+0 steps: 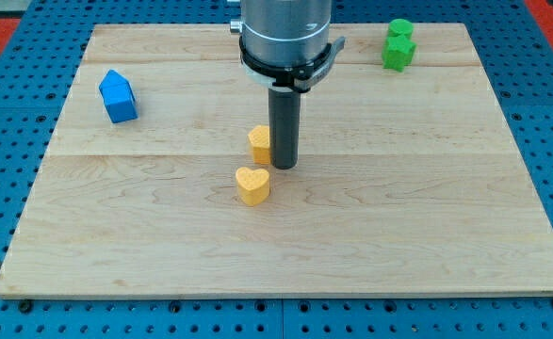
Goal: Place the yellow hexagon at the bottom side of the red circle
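Note:
The yellow hexagon (258, 143) sits near the middle of the wooden board (427, 235), partly hidden behind my rod. My tip (284, 166) rests on the board right against the hexagon's right side. A yellow heart (252, 185) lies just below the hexagon, to the lower left of my tip and apart from it. No red circle shows anywhere in the view; the arm's body covers part of the board's top middle.
A blue block (118, 96) lies at the upper left. Two green blocks (398, 45) sit together at the upper right, near the top edge. The arm's grey body (285, 33) hangs over the top middle.

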Action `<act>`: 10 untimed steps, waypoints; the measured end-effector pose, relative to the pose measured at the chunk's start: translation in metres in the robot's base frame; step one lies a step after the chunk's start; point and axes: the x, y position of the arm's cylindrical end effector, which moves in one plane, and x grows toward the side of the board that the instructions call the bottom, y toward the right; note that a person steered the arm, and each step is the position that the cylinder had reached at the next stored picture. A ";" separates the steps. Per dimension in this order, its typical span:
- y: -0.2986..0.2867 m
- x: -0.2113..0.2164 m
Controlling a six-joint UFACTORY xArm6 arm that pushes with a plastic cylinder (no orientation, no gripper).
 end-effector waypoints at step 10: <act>-0.049 -0.130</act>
